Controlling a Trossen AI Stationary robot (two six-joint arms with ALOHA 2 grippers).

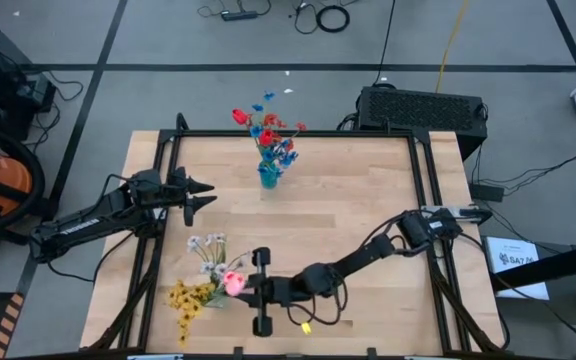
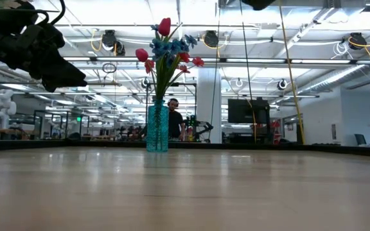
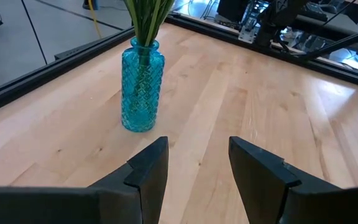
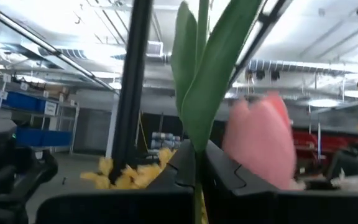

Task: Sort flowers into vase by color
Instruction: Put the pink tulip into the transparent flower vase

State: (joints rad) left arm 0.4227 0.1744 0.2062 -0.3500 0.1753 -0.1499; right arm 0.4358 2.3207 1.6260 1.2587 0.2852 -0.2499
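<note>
Right gripper (image 4: 197, 177) is clamped tight on the green stem of a pink flower (image 4: 261, 146), down near the front edge of the table (image 1: 368, 210), right next to the yellow (image 1: 188, 297) and white (image 1: 206, 246) sprays. Left gripper (image 3: 197, 165) hangs with fingers apart, holding nothing, facing the blue vase (image 3: 140, 84), which already holds the red and blue flowers (image 1: 268, 130).

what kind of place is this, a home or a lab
Most likely a robotics lab or workshop hall: a framed wooden table on taped concrete floor, cables and equipment cases around it, open ceiling ducts and strip lights overhead.
</note>
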